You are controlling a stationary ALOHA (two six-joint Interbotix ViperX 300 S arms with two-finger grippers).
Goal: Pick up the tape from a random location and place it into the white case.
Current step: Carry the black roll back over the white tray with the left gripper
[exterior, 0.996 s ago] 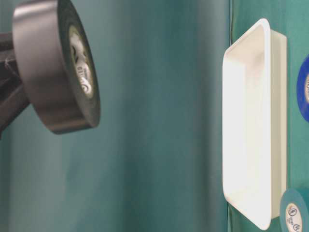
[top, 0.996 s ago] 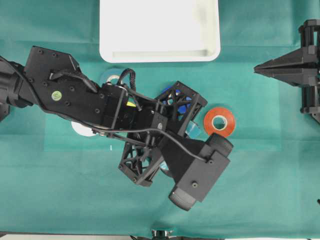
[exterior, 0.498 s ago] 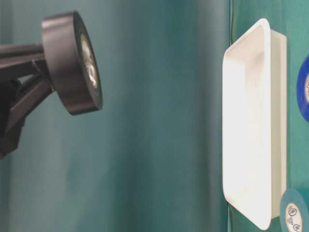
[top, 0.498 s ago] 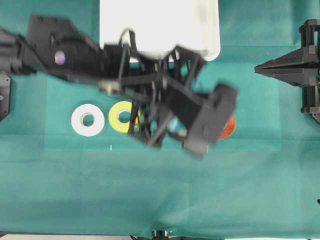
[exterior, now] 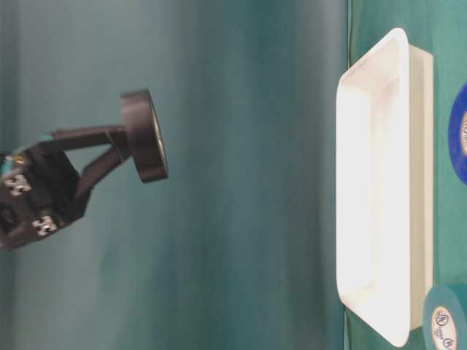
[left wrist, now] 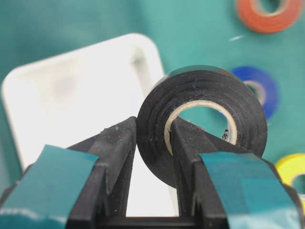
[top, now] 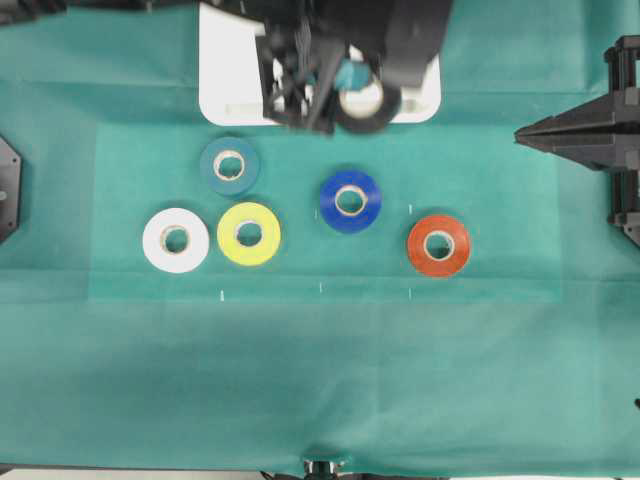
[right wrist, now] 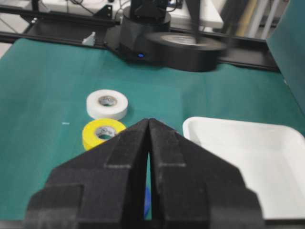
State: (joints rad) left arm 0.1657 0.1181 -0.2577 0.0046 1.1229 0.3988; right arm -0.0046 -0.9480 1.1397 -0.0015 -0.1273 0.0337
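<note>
Green cloth below, left end effector [left wrist: 152, 138] pinches tape [left wrist: 202, 121] above white case [top: 225, 95] rim.

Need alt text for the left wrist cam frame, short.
The left gripper pinches the black tape upright, one finger through its pale core. Behind it lie the white case on green cloth, and red, blue and yellow rolls at right.

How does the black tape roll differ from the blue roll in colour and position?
The black tape is black; the blue roll is blue. The black tape is held in the air by the left tool, over the white case; the blue roll lies flat on the cloth. Both have pale cores.
</note>
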